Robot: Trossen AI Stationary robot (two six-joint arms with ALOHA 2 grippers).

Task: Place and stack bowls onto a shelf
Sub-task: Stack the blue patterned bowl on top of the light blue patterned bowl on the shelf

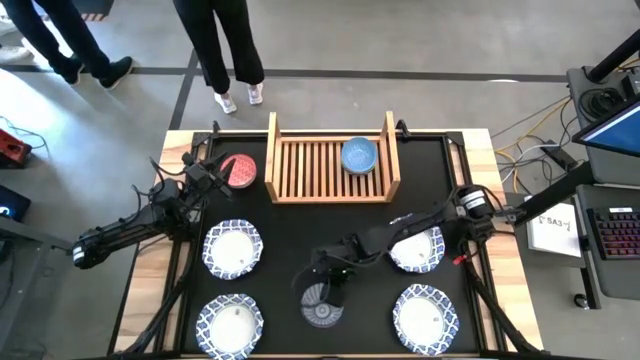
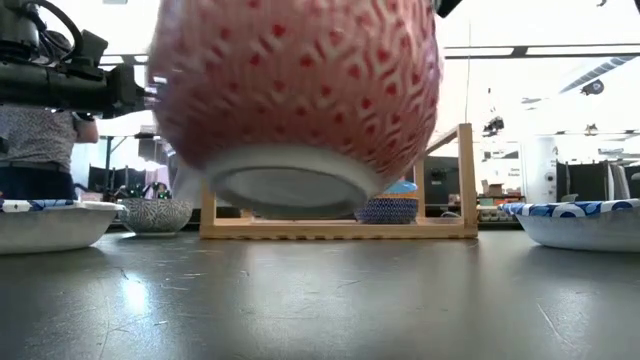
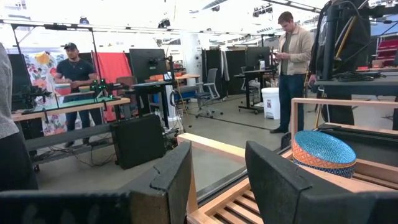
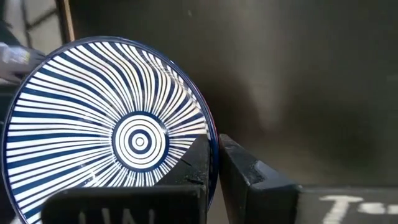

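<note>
My right gripper (image 1: 327,284) (image 4: 214,146) is shut on the grey-blue bowl (image 1: 322,306) near the table's near edge. That bowl is blue-and-white striped inside (image 4: 112,137) and red-patterned outside (image 2: 295,90). The light blue bowl (image 1: 359,155) (image 3: 323,152) sits nested in a dark blue patterned bowl, which stands on the slats in the shelf's (image 1: 330,185) right half. The red bowl (image 1: 239,170) (image 2: 155,215) sits on the table left of the shelf. My left gripper (image 1: 213,176) (image 3: 217,162) is open, raised beside the red bowl and facing the shelf. The yellow bowl is out of view. My right gripper holds the grey-blue bowl by its rim (image 4: 211,140), one finger inside the bowl and one outside. The fingers come slanting down from the table's right. The bowl is lifted clear of the table and tilted, so its foot ring (image 2: 290,190) shows from below.
Four white bowls with blue patterned rims lie on the black mat: two on the left (image 1: 233,250) (image 1: 230,322), two on the right (image 1: 417,248) (image 1: 425,315). The shelf's left half (image 1: 300,165) holds nothing. People stand beyond the far edge (image 1: 225,50).
</note>
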